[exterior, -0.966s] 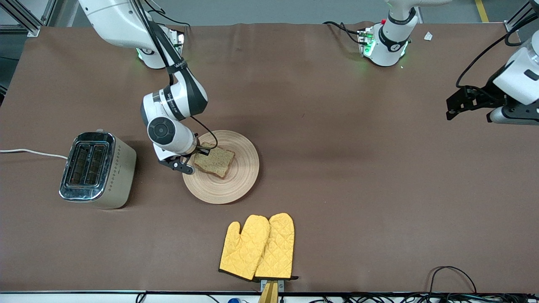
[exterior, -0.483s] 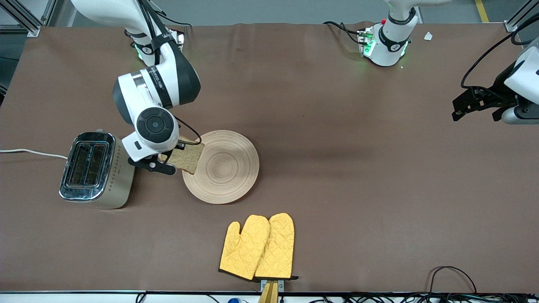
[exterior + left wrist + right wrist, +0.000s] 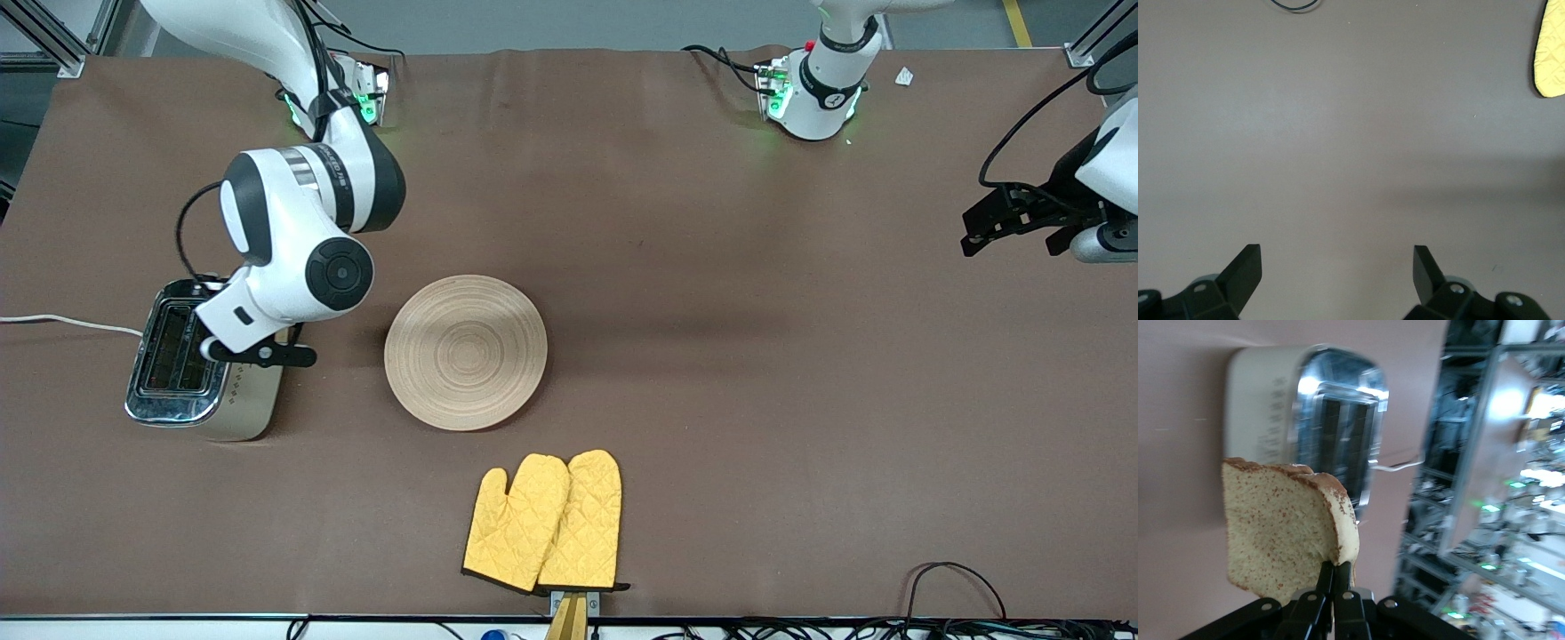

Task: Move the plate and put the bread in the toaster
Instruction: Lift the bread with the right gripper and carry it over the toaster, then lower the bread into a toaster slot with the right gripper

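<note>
My right gripper [image 3: 1335,577] is shut on one edge of the bread [image 3: 1281,527], a speckled slice held up in the air over the toaster [image 3: 1311,427]. In the front view the right hand covers the bread and part of the toaster [image 3: 173,364], which stands at the right arm's end of the table with both slots empty. The wooden plate [image 3: 466,352] lies bare beside the toaster, toward the middle of the table. My left gripper [image 3: 1337,267] is open and empty, waiting in the air at the left arm's end [image 3: 1013,220].
A pair of yellow oven mitts [image 3: 544,522] lies nearer to the front camera than the plate; one mitt's edge shows in the left wrist view [image 3: 1551,53]. The toaster's white cord [image 3: 62,322] runs off the table's edge.
My right gripper lifted the bread off the plate and carried it over the toaster. The plate now lies bare. The left arm drifted slightly outward.
</note>
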You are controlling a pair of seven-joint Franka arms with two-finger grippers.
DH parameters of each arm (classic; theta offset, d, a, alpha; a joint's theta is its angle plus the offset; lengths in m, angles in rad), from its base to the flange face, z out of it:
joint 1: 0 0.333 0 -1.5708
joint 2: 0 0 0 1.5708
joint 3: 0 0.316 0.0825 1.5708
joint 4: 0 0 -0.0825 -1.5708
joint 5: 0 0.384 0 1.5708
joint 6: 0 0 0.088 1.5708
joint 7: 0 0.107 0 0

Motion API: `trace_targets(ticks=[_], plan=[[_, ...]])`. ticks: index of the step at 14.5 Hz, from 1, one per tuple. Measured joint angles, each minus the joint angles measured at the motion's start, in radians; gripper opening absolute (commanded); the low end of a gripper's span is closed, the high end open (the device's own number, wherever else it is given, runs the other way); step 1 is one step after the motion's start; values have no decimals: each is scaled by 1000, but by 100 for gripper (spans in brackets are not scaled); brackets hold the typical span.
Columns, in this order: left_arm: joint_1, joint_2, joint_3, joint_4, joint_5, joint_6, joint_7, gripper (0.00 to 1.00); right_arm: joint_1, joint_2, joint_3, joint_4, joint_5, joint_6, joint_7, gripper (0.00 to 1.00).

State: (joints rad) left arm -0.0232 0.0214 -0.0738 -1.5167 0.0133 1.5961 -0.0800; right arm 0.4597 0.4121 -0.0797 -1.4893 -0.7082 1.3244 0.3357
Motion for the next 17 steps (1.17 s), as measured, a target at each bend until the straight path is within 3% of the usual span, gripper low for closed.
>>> trace_targets(ticks=[4,17], plan=[[2,0,0,0,0,0,0,100,-92,0,-4,11,-146,3,-123,0],[2,0,0,0,0,-1,0,100,-136,49,-1,2,-158,115,-131,0]])
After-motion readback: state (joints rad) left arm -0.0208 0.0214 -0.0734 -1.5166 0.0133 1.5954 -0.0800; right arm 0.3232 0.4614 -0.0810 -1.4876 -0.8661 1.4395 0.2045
